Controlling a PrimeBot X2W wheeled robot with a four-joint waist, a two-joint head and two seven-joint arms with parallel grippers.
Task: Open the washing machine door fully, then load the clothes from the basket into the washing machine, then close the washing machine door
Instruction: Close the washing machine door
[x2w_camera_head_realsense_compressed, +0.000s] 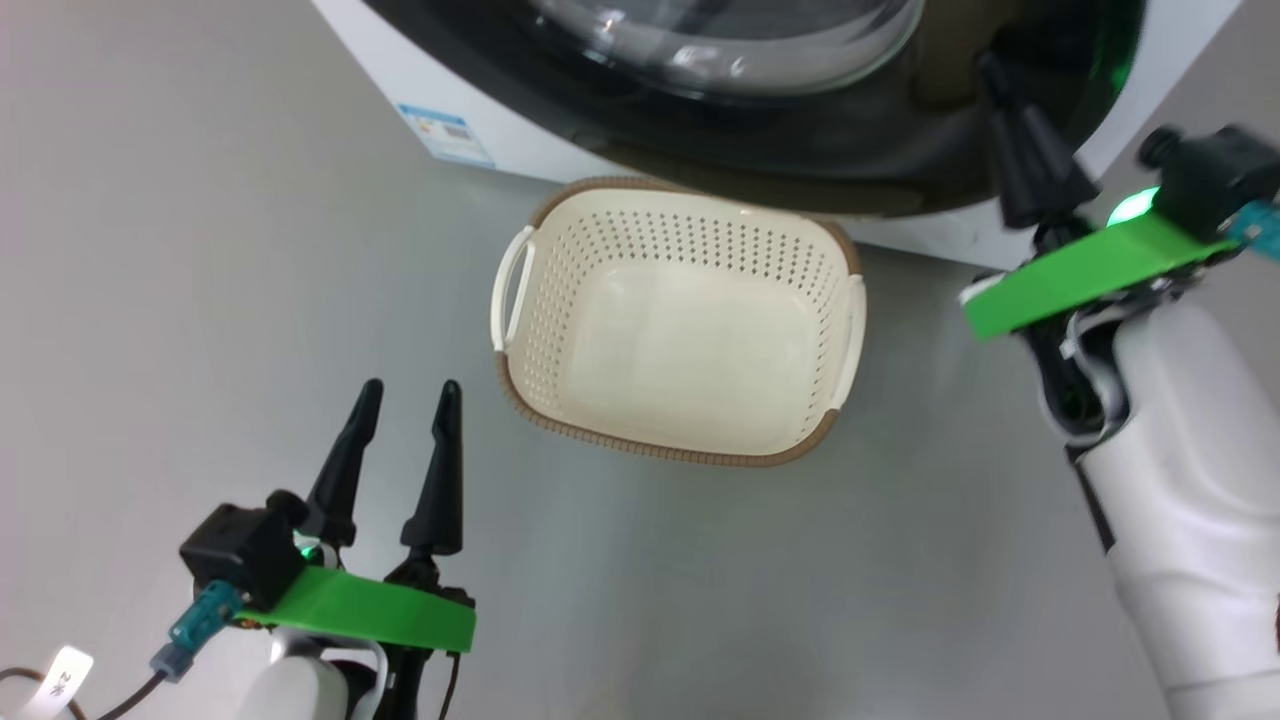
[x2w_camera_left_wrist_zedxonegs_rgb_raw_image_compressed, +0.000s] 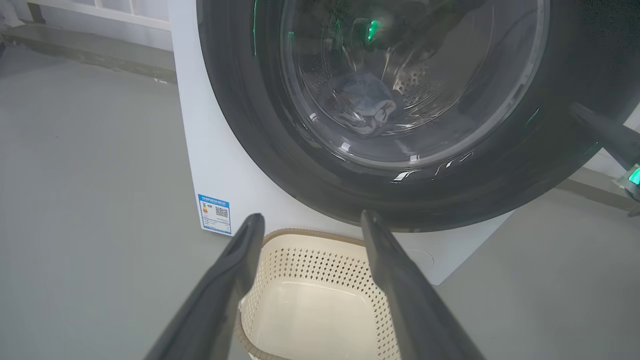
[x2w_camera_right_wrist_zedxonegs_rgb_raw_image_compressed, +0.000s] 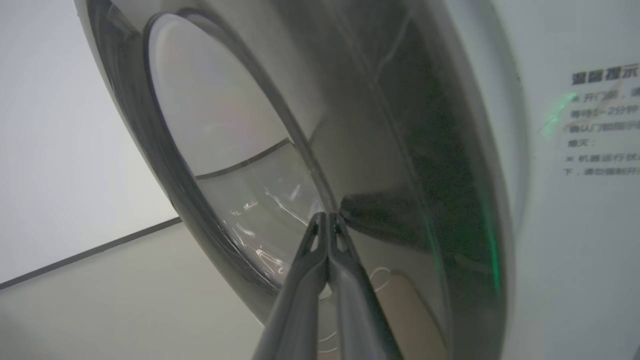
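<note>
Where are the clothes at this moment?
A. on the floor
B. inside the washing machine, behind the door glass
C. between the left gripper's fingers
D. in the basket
B: the clothes show through the glass of the door, and the basket is empty.

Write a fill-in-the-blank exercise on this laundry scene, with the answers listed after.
1. The basket on the floor is ___.
2. The left gripper is open; the right gripper, by the black rim of the washing machine door, is ___.
3. The clothes show through the door glass, lying in the ___.
4. The label sticker on the white front of the washing machine is ___.
Answers: empty; shut; drum; blue.
</note>
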